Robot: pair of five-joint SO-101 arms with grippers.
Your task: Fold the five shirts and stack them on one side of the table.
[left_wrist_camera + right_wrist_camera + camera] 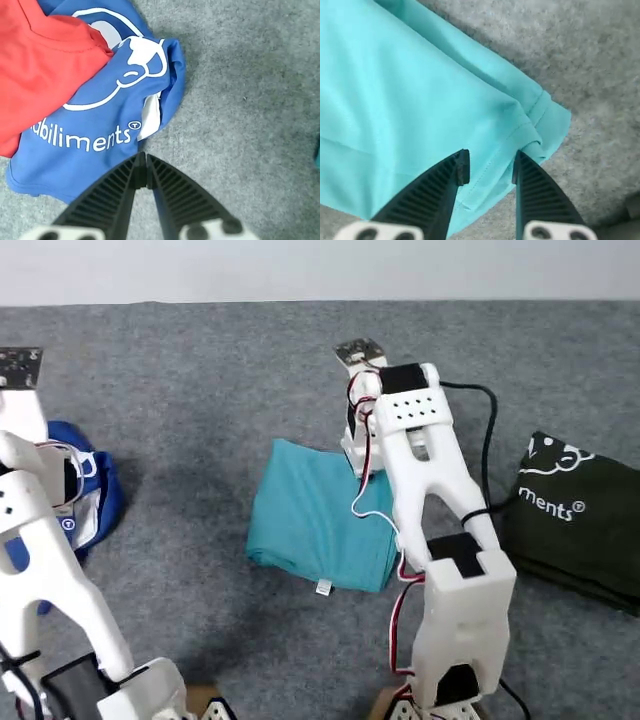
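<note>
The table was covered in grey felt-like cloth [200, 390]. A teal shirt [315, 520] lay folded into a rough rectangle near the middle, with a small white tag [323, 587] at its near edge. At the right edge of the table sat a folded dark green shirt [580, 525] with white print on top, well apart from the teal one. At the left edge was a blue shirt [100, 495] with white print, loosely bunched and partly hidden behind the left arm [45, 560]. In the left wrist view a red shirt [40, 65] lay partly over the blue one.

The right arm [440, 510] stretched from the near edge towards the far right corner of the teal shirt. The right gripper [490, 167] hung just above that corner with its black ribbed fingers [432, 192] spread apart and nothing between them; a stitched hem and a small fold of teal cloth showed below the gap.

The left gripper [145, 167] hung over the edge of the blue shirt, where it met the grey cover, its tips pressed together and pinching nothing.
</note>
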